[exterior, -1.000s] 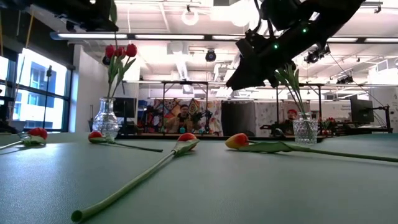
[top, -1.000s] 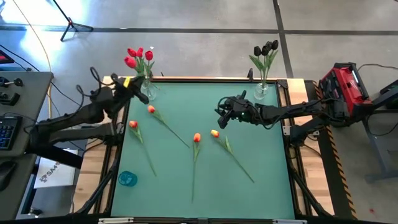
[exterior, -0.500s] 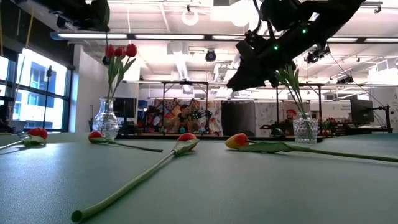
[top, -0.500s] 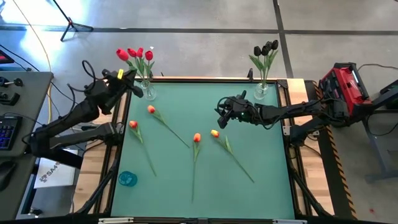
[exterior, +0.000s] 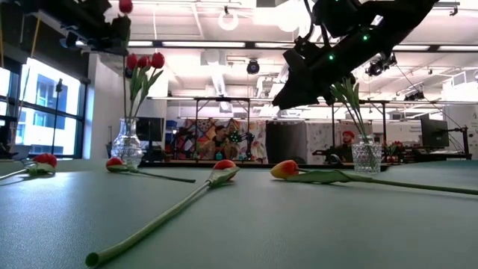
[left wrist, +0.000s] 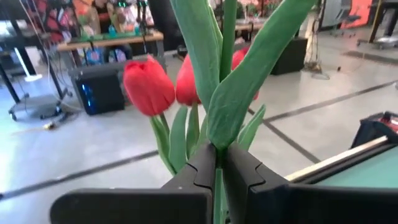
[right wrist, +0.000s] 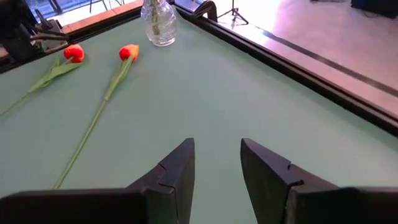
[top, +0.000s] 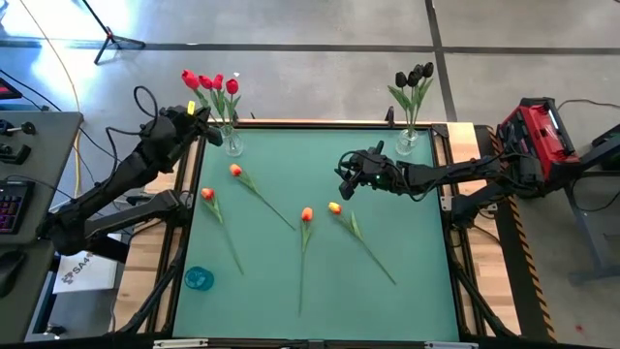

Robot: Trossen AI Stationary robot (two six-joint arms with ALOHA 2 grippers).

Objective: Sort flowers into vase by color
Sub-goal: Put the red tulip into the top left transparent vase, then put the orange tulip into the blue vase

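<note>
My left gripper (top: pixel 201 120) is up at the table's far left corner, shut on a red tulip whose head (top: pixel 190 79) stands above it, beside the clear vase (top: pixel 232 143) of red tulips (top: pixel 219 85). The low view shows that head (exterior: pixel 125 6) over the vase (exterior: pixel 127 143). Several orange-headed tulips lie flat on the green mat, two of them (top: pixel 306 214) (top: pixel 334 207) at mid-table. My right gripper (top: pixel 345 180) hovers open above the mat's far middle, near the orange head (top: pixel 334 207). A second vase (top: pixel 409 141) holds black tulips (top: pixel 415 76). My left gripper pinches the red tulip's green stem (left wrist: pixel 219 163) between its two fingers, just below where the leaves (left wrist: pixel 239 93) spread. The tulip is lifted clear of the table and stands roughly upright, head above the fingers. Where its lower end hangs does not show.
A small blue round object (top: pixel 199 279) lies at the mat's near left. Wooden rails (top: pixel 453 223) edge the mat. Two more orange tulips (top: pixel 235 171) (top: pixel 207 194) lie near the left side. The mat's near right is bare. People sit far behind in the room (exterior: pixel 221 142).
My left gripper has carried the red tulip toward the far left corner, keeping its hold. The tulip's head has swung more upright and now shows at the top of the low view.
</note>
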